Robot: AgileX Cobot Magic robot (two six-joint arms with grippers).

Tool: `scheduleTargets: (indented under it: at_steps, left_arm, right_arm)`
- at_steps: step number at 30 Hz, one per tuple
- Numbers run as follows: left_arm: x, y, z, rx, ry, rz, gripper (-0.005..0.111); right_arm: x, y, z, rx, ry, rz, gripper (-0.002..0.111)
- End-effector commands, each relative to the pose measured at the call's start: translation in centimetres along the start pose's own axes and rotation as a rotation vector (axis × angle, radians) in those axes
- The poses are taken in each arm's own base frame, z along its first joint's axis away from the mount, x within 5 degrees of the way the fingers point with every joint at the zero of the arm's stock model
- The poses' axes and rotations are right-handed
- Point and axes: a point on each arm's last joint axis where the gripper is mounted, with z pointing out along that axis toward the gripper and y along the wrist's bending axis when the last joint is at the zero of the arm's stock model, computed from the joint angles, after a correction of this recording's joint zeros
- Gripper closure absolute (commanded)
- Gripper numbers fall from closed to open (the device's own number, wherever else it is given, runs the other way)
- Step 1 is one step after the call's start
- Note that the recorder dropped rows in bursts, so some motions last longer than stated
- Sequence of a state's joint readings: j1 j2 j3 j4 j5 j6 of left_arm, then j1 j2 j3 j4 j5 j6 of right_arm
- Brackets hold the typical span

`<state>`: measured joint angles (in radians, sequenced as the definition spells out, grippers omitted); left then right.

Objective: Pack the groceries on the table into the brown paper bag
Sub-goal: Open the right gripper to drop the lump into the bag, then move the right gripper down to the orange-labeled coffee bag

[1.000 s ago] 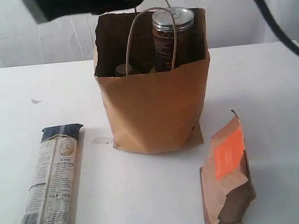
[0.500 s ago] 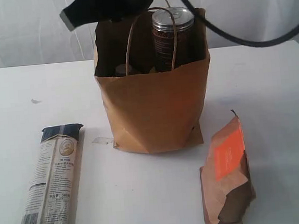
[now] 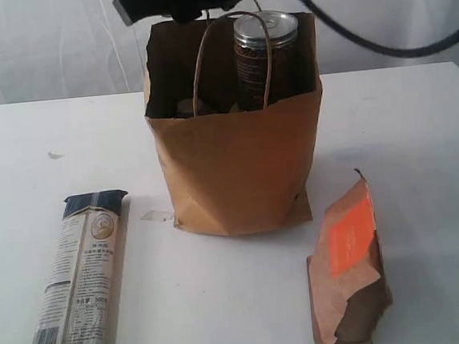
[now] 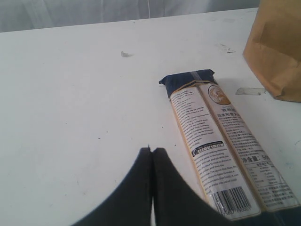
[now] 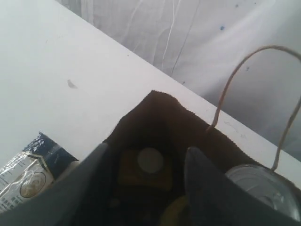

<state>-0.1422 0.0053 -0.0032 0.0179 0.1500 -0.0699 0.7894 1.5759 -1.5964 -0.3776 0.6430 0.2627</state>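
The kraft paper bag (image 3: pixel 237 171) stands upright mid-frame on the white table (image 3: pixel 418 123), holding a silver-topped tin (image 3: pixel 265 29) and a white-capped jar (image 5: pixel 149 160). Lower left lies the dark-blue pasta packet (image 3: pixel 78 282), print too small to read; lower right, the orange-labelled brown pouch (image 3: pixel 349 268). The right gripper (image 5: pixel 145 150) hangs spread, empty, over the bag's mouth; the left gripper (image 4: pixel 151 157) is clenched on nothing.

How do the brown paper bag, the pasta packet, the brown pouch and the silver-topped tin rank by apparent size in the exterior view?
1. brown paper bag
2. pasta packet and brown pouch: too alike to rank
3. silver-topped tin, partly hidden inside the bag
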Motion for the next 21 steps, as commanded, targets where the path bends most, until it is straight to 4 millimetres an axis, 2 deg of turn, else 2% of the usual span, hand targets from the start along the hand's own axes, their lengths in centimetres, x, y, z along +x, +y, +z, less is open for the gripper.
scheduleTargets:
  at_steps: [1, 5, 10, 16, 17, 19, 21]
  left_arm:
    - [0.1, 0.0, 0.0, 0.004, -0.002, -0.009, 0.107]
    - [0.1, 0.0, 0.0, 0.004, -0.002, -0.009, 0.107]
    - [0.1, 0.0, 0.0, 0.004, -0.002, -0.009, 0.107]
    - [0.1, 0.0, 0.0, 0.004, -0.002, -0.009, 0.107]
    - [0.1, 0.0, 0.0, 0.004, -0.002, -0.009, 0.107]
    - [0.1, 0.0, 0.0, 0.004, -0.002, -0.009, 0.107]
    - [0.1, 0.0, 0.0, 0.004, -0.002, -0.009, 0.107]
  right_arm:
    - [-1.3, -1.3, -4.1, 0.025, -0.058, 0.021, 0.062]
    - [-1.2, -2.3, -7.7, 0.051, -0.035, 0.046, 0.062]
    - [0.4, -3.3, -12.0, 0.056, -0.013, 0.072, 0.062]
    - [4.5, -3.9, -16.5, 0.039, -0.02, 0.133, 0.062]
    - [5.9, -4.0, -17.6, 0.027, -0.02, 0.164, 0.062]
    - [8.2, -3.9, -18.8, -0.006, -0.007, 0.192, 0.062]
    - [10.0, -3.1, -18.6, -0.08, 0.047, 0.073, 0.062]
